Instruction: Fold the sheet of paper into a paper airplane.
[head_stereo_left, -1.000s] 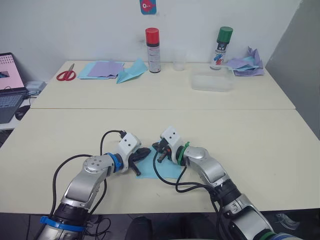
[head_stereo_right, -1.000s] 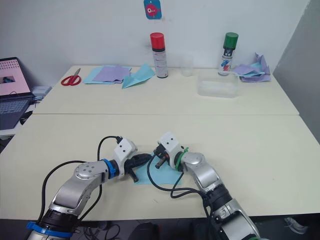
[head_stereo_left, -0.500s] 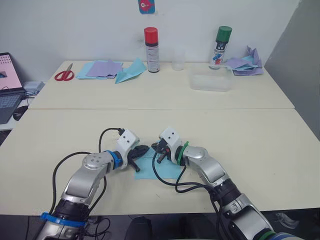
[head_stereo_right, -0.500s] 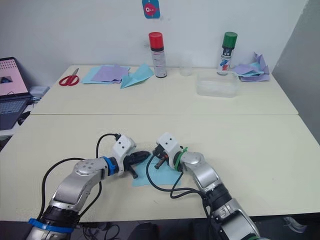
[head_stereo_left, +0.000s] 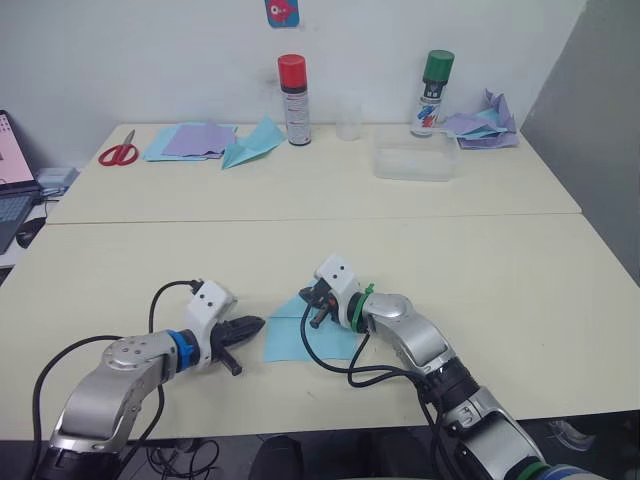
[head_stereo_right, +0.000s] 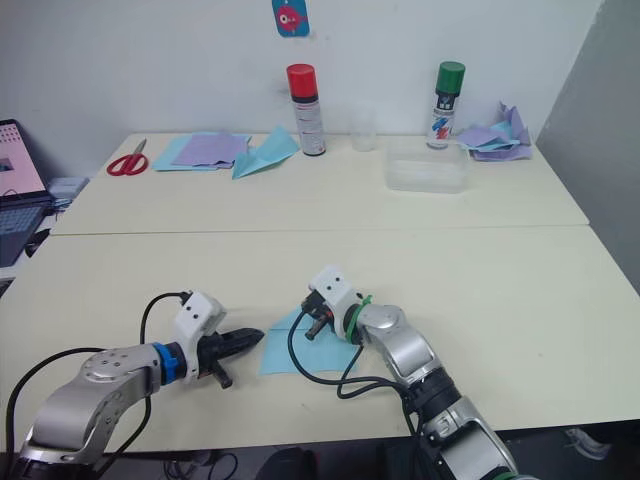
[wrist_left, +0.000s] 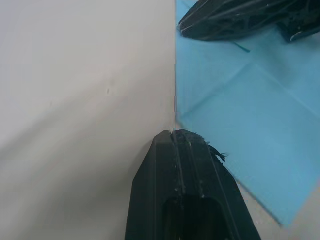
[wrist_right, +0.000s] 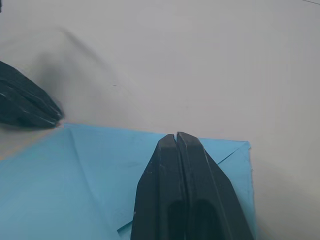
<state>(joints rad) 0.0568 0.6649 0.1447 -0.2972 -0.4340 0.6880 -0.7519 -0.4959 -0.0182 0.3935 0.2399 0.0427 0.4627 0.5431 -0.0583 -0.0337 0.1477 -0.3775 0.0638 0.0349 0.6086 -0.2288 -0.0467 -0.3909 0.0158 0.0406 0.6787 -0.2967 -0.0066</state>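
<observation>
The sheet of paper (head_stereo_left: 295, 340) lies flat near the table's front edge, sky-blue, with one corner folded in along a diagonal crease. My right gripper (head_stereo_left: 312, 303) is shut, its tips resting on the sheet's far part; in the right wrist view the fingertips (wrist_right: 176, 137) press on the blue paper (wrist_right: 75, 175). My left gripper (head_stereo_left: 247, 326) is shut and lies on the bare table just left of the sheet. In the left wrist view its tip (wrist_left: 175, 133) sits at the paper's edge (wrist_left: 240, 115).
On the far table stand a red spray can (head_stereo_left: 292, 85), a green spray can (head_stereo_left: 430, 80), a clear cup (head_stereo_left: 347, 120) and a clear plastic box (head_stereo_left: 415, 162). Scissors (head_stereo_left: 118, 152), lilac sheets (head_stereo_left: 195, 138) and a teal dart (head_stereo_left: 252, 140) lie far left. Crumpled papers (head_stereo_left: 480, 122) far right.
My left gripper has drawn back to the left, off the sheet onto bare table. The right gripper stays on the paper. The head camera has shifted a little.
</observation>
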